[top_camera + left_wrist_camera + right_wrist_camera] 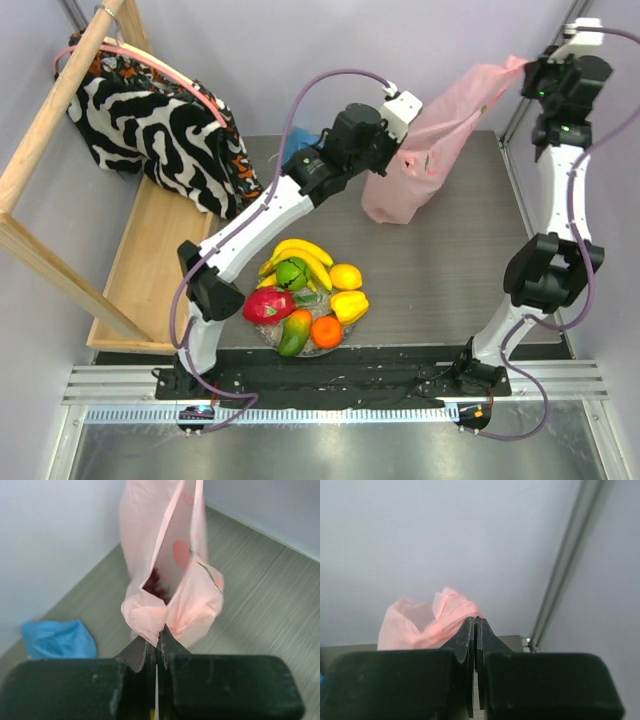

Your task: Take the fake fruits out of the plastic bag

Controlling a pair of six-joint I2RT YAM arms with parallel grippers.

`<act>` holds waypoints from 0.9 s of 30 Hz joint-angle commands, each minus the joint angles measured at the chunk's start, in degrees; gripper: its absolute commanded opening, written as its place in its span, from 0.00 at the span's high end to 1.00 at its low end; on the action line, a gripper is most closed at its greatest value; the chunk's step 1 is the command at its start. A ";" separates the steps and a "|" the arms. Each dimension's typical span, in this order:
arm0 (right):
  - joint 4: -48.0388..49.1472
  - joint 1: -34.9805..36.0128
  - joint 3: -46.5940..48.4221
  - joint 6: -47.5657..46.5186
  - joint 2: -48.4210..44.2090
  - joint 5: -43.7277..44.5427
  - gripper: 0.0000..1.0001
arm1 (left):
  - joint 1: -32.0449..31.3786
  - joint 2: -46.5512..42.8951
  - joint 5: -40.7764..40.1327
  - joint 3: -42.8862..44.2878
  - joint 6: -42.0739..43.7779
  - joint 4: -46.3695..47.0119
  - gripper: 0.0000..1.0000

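Note:
The pink plastic bag (425, 160) hangs stretched between my two grippers at the back right of the table. My left gripper (402, 140) is shut on the bag's edge (150, 617). My right gripper (530, 68) is shut on the bag's upper corner (437, 617), held high. Dark purple grapes (157, 584) show inside the bag. The other fake fruits lie on a clear plate (268, 335) at the front: banana bunch (305, 255), green apple (292, 273), lemon (346, 276), yellow pepper (349, 305), dragon fruit (268, 304), mango (295, 333), orange (326, 331).
A blue cloth (57, 639) lies on the table behind my left arm. A black-and-white patterned fabric (165, 130) hangs on a wooden rack (40, 130) over a wooden board at the left. Walls close the back and right sides.

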 commanded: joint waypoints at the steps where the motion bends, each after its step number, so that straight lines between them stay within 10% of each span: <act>1: -2.94 -3.65 -3.91 2.38 -10.49 -4.51 0.99 | -0.28 -7.67 10.20 1.51 9.41 -2.10 1.00; 7: -16.44 -4.00 -34.22 -3.76 -33.48 -7.06 0.99 | -4.41 -14.87 16.21 -17.00 10.47 -11.69 1.00; 14: -51.38 -4.09 -37.51 -20.08 -35.45 -11.63 0.95 | -6.79 -19.63 15.60 -27.41 12.13 -14.07 1.00; 20: -54.47 -4.09 -20.48 -23.99 -34.07 -18.21 0.50 | -6.79 -19.98 13.58 -27.77 12.58 -13.54 1.00; 24: -52.54 -4.00 -8.53 -21.28 -33.27 -30.24 0.02 | -6.79 -19.11 12.44 -26.10 10.91 -12.66 1.00; 27: -50.79 -2.52 -5.96 -19.34 -33.10 -40.54 0.01 | -6.87 -17.79 10.69 -22.94 8.98 -11.70 1.00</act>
